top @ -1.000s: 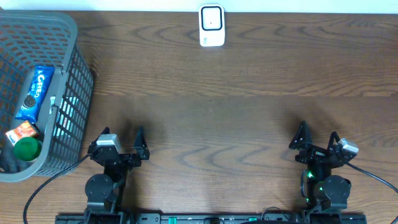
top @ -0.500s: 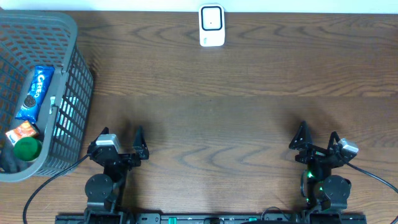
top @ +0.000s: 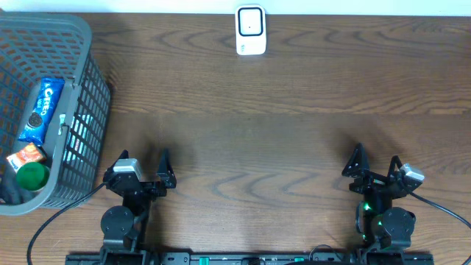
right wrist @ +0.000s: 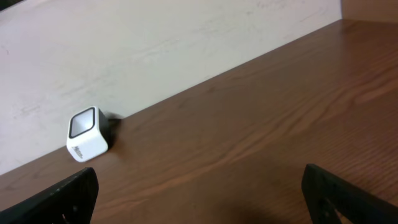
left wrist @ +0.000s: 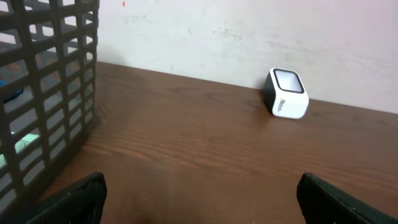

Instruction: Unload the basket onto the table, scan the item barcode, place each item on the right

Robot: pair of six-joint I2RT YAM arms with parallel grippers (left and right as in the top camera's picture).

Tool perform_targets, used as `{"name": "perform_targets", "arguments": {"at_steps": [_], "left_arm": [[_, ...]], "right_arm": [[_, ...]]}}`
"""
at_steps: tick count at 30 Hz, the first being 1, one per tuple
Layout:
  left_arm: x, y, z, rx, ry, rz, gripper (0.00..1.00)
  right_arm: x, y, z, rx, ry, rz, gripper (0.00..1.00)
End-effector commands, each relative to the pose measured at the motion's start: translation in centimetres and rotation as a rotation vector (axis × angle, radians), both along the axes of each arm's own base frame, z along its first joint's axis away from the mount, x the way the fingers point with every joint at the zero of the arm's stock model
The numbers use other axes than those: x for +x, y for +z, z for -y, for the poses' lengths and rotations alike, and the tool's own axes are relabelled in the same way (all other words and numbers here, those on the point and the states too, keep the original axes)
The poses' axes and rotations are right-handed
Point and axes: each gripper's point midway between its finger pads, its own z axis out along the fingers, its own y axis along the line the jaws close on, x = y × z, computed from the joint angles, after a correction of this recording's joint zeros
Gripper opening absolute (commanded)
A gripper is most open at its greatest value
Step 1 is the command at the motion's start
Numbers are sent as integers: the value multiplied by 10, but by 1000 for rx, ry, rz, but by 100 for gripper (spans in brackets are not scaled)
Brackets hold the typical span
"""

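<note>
A white barcode scanner [top: 250, 30] stands at the far edge of the table, also seen in the left wrist view [left wrist: 286, 93] and the right wrist view [right wrist: 87, 134]. Items lie in the grey basket [top: 82, 110] at the left: a blue Oreo packet [top: 42, 109], an orange box [top: 27, 157] and a green round item [top: 32, 175]. No barcode shows on any of them. My left gripper [top: 143, 165] [left wrist: 199, 199] is open and empty near the front edge, just right of the basket. My right gripper [top: 376, 163] [right wrist: 202, 196] is open and empty at the front right.
The basket wall [left wrist: 56, 74] rises close on the left of my left gripper. A pale wall runs behind the scanner. Bare brown wood lies between the grippers and the scanner.
</note>
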Motion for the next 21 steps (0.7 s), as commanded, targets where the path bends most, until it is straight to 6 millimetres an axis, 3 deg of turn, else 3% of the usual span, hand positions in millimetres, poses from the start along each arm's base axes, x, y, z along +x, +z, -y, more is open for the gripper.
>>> {"name": "perform_targets", "arguments": {"at_steps": [1,7,11,16,21], "left_arm": [[2,-6,-4,8,22,-1,98],[2,-3,-2,0,14,11,98],[1,10,-2,-4,11,37,98],[-4,29,9,-10,-52,58,98],[-13,32,19,-13,-116,-29,98]], "right_arm": [[0,-3,-1,-11,0,-9,99],[0,-3,-1,-11,0,-10,99],[0,-3,-1,-11,0,-10,99],[0,-3,-1,-11,0,-9,99],[0,-3,-1,-11,0,-9,99]]}}
